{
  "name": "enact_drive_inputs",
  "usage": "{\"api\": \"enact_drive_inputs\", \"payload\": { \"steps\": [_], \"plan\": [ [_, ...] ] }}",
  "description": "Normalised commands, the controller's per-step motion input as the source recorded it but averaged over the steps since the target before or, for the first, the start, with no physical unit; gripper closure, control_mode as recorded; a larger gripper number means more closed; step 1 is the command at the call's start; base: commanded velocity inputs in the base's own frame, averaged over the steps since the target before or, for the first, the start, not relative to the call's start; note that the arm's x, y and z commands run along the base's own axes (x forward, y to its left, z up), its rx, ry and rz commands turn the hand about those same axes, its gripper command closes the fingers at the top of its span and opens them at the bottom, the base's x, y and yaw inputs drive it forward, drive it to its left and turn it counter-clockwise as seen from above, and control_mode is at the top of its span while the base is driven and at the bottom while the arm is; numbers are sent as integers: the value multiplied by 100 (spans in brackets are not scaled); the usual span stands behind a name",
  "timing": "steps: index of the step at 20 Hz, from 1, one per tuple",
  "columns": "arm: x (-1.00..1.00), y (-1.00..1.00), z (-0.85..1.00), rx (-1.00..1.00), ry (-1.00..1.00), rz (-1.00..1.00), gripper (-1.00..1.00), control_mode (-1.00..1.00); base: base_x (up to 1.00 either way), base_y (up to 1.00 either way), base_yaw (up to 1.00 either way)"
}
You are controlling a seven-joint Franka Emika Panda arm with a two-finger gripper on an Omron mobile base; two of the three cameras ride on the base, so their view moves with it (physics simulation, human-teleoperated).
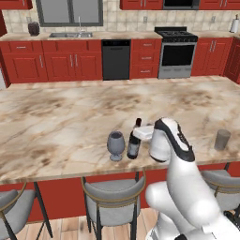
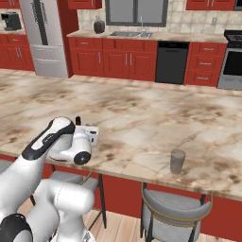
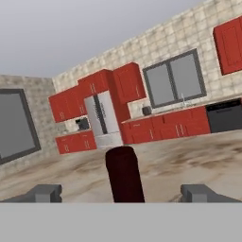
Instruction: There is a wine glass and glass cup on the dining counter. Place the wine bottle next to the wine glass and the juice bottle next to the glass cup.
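End effector (image 3: 124, 193) spread wide, fingertips (image 3: 43, 193) standing clear on either side of the wine bottle (image 1: 134, 140), nothing pinched. Seen in the hand view as the dark red neck capsule rising midway between the two tips, not touching either. Judged as just after release, or just before a grasp; cannot tell which.

Wine bottle stood upright on the desk (image 1: 56, 122), near its front edge, just beside the wine glass (image 1: 116, 145) and to its right in the left base view. Contact between bottle and glass not resolvable; looked apart. Placement of this pair judged done or nearly so.

Glass cup (image 1: 222, 139) stood alone further right along the same near edge, well apart from the bottle. Juice bottle not located. That half of the task judged not yet done.

Risks noted:
- Capsule sat between open fingers. Any sideways or rolling withdrawal could clip the neck and tip the bottle, likely into the wine glass close beside it.
- Both stood near the front edge above the bar stools (image 1: 112, 192); a knock toward the near side could send either off the desk.
- Wrist and forearm hung low over the same spot; a wide swing toward the glass cup could sweep the bottle.
- Safer exit judged as straight up along the bottle axis before any turn.
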Motion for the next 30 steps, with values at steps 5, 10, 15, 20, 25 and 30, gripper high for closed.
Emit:
{"api": "enact_drive_inputs", "payload": {
  "steps": [5, 10, 15, 20, 25, 30],
  "plan": [
    [-36, -29, 16, 0, 8, -9, -100, -100, 0, 0, 0],
    [-31, -31, 18, -1, 33, -10, -100, -100, 0, 0, 0],
    [-26, -39, 17, -10, 47, -7, -100, -100, 0, 0, 0],
    [-32, -43, 16, -9, 51, -7, -100, -100, 0, 0, 0],
    [-34, -44, 16, -6, 61, -6, -100, -100, 0, 0, 0],
    [-39, -41, 9, -4, 61, -3, -100, -100, 0, 0, 0]
  ]
}}
